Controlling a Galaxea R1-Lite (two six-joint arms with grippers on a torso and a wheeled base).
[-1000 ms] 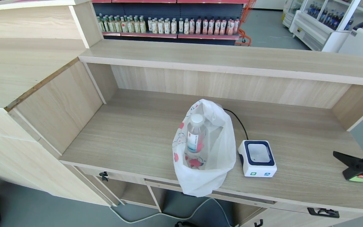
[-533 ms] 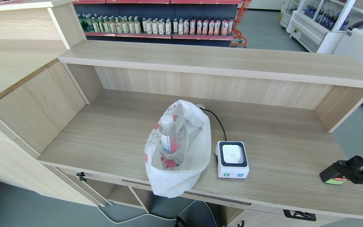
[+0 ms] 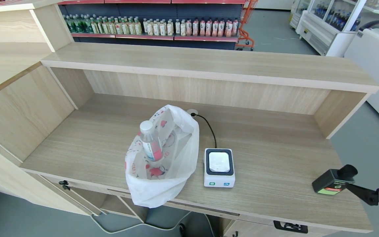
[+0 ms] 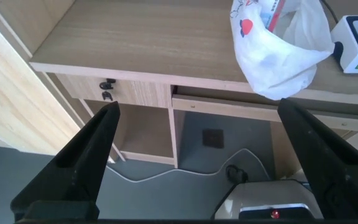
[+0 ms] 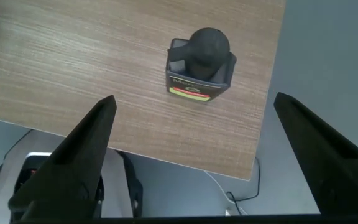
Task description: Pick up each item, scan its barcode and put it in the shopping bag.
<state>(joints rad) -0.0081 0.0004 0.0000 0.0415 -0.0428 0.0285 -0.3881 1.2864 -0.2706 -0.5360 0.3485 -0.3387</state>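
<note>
- Where the counter (image 3: pixel 275 158) drops off at its front edge, the left gripper (image 4: pixel 197 118) hovers higher than the worktop, facing the drawers and the open cubby. Its claw is spread wide and holds nothing.
- The right gripper (image 3: pixel 364 182) hovers off the counter's right front corner, its claw also wide apart and empty.
- A small black container (image 3: pixel 331 181) with a round cap and a red-and-green label sits on the worktop near that right front corner. It is ahead of the right gripper's spread fingers, and the right wrist view shows neither finger touching it.
- The shopping bag (image 3: pixel 163 177), white plastic with red prints, sits at the front edge left of centre with its mouth open. Its bottom bulges over the edge.
- A clear bottle (image 3: pixel 150 141) with a white cap and a red-and-white label stands tilted inside the bag.
- The barcode scanner (image 3: pixel 219 166), white with a dark-framed window facing up, sits just right of the bag.
- Its black cable (image 3: pixel 207 126) runs back to a hole in the worktop.
- Beyond the raised ledge (image 3: pixel 209 62), store shelves (image 3: pixel 150 28) hold rows of bottles.
</note>
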